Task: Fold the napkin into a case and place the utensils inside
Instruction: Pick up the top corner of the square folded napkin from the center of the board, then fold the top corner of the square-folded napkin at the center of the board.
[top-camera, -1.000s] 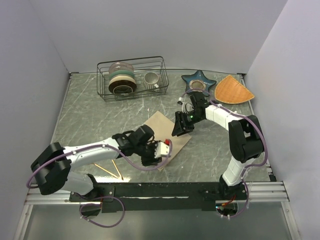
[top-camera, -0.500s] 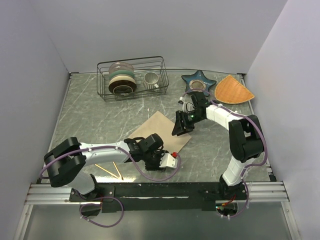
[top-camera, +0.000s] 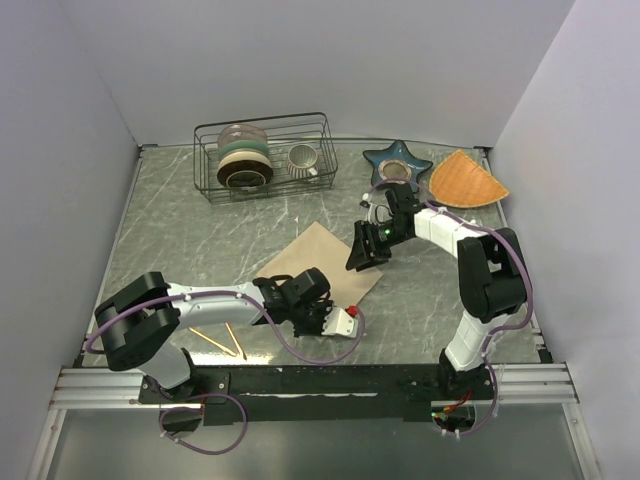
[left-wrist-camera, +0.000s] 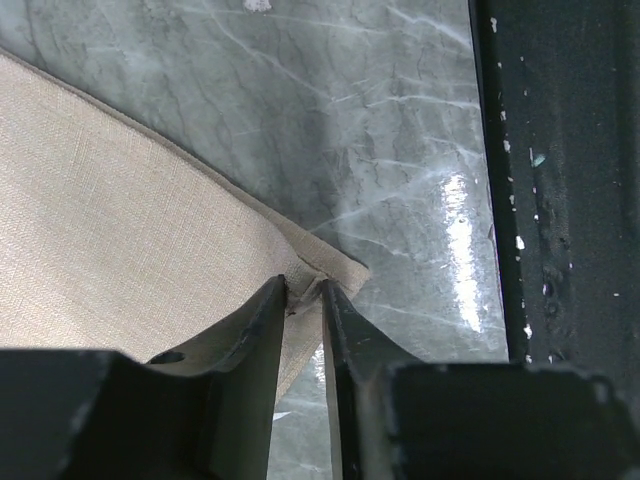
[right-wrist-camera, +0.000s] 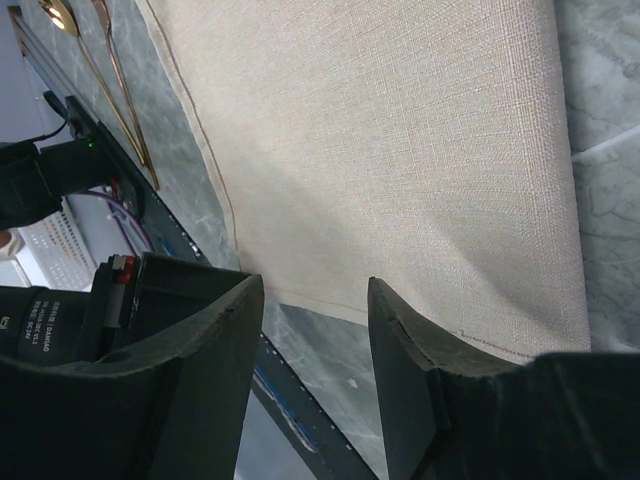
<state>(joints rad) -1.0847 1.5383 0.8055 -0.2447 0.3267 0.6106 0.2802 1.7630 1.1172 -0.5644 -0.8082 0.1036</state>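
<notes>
Beige napkin flat on the marble table; left gripper pinched narrow on its near corner, right gripper half open over its right corner (contact unclear). Gold utensils lie left of it. Arm label print unreadable.

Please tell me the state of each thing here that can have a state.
Napkin: spread flat on table, near corner pinched.
Left gripper: fingers shut on napkin corner.
Right gripper: fingers open, over the napkin.
Utensils: lying on table, outside napkin.
</notes>
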